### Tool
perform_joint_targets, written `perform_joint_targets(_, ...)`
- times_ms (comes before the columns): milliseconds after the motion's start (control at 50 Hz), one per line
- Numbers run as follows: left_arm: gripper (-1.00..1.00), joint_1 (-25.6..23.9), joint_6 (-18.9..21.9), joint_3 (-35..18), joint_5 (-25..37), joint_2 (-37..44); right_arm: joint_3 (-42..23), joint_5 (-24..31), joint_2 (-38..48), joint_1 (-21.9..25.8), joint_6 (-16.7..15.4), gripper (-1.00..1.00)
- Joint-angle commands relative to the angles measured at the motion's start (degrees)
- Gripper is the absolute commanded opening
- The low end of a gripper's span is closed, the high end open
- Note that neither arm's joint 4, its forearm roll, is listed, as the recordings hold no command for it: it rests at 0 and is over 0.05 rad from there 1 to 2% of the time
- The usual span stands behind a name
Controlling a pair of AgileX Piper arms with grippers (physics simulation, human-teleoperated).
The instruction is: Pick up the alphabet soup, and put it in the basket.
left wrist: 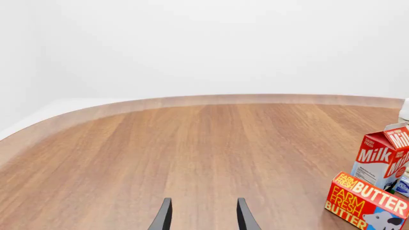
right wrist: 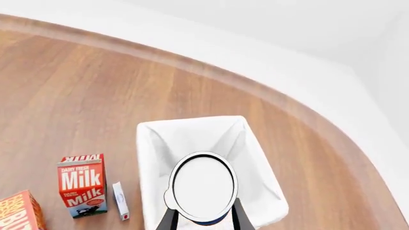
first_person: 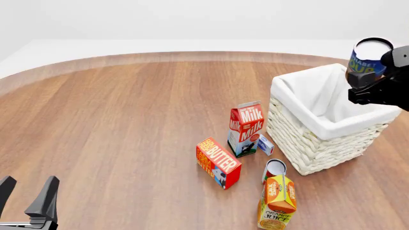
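The alphabet soup, a small can with a blue label and a silver lid, hangs in the air over the far right part of the basket. My right gripper is shut on it. In the right wrist view the can's lid sits between the fingers, with the white-lined basket open directly beneath. My left gripper stands open and holds nothing low at the near left, far from everything; its fingertips show over bare wood.
Left of the basket stand a milk carton and a small white box. A butter box lies nearer, with a red-and-white can and an orange juice carton in front of the basket.
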Motion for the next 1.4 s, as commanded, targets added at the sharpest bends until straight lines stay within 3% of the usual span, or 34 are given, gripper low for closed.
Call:
perform_joint_targets(20, 1.00, 0.00, 0.00, 0.00, 0.00, 0.00, -2.84, 0.18, 3.19, -0.09, 0.98, -1.00)
perform_joint_targets(420, 1.00, 0.00, 0.00, 0.00, 0.00, 0.00, -7.69, 2.96, 8.39, 0.68, 0.73, -1.00)
perform_joint_targets(800, 1.00, 0.00, 0.00, 0.00, 0.00, 0.00, -7.50, 3.66, 11.82, -0.47, 1.57, -1.00)
perform_joint_targets(1400, 1.00, 0.00, 0.00, 0.00, 0.00, 0.00, -9.84, 4.73, 17.59, -2.34, 0.33, -1.00)
